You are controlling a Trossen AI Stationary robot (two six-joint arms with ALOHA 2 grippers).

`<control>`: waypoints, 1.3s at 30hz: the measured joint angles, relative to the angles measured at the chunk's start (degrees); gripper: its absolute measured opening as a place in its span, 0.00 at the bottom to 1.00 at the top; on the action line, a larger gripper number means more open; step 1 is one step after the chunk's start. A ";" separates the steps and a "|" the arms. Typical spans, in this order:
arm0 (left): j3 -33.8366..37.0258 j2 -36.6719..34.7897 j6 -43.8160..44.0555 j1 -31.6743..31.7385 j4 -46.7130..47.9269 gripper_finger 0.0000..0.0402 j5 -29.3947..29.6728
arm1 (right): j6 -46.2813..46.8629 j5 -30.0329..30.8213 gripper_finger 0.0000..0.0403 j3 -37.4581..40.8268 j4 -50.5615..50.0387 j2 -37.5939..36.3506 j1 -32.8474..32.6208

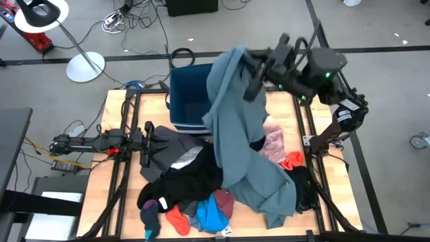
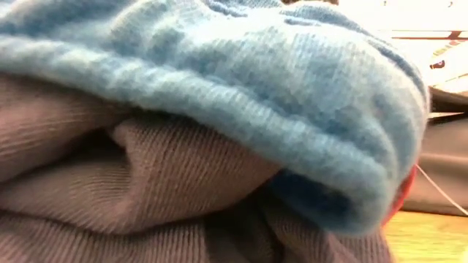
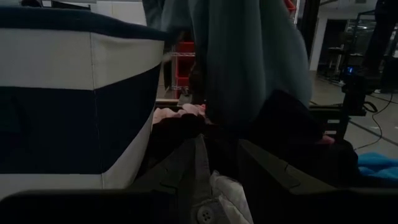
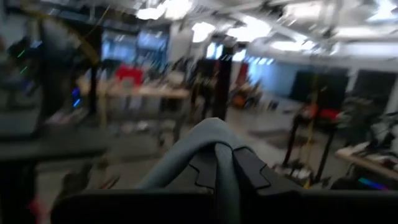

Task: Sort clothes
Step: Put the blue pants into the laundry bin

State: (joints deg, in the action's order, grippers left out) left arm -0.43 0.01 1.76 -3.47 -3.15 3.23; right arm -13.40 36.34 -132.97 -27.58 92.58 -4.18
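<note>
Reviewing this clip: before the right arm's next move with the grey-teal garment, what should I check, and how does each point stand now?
1. Right hand shut on the grey-teal garment: ok, fabric pinched between its fingers.
2. Garment clear of the pile: not ok, its lower end still lies on the other clothes.
3. Blue striped bin unobstructed: not ok, the garment drapes across one side.
4. Left hand out of the way: ok, low at the pile's left edge, open.
5. Other items snagged on the garment: cannot tell.
</note>
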 joint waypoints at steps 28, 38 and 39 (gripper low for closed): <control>-0.01 0.00 0.00 0.01 -0.26 0.31 0.02 | 16.71 -30.70 0.03 0.76 10.58 9.71 25.67; -0.01 0.00 0.00 0.00 -0.30 0.31 0.01 | 15.08 -22.81 0.03 0.76 -23.58 10.40 26.74; -0.01 0.00 0.00 -0.01 -0.30 0.31 0.00 | 15.39 -22.80 0.03 0.76 -26.69 10.53 26.73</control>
State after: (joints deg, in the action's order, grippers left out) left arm -0.44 0.01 1.76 -3.48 -3.44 3.23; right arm 1.99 13.54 -132.20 -54.27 103.11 22.56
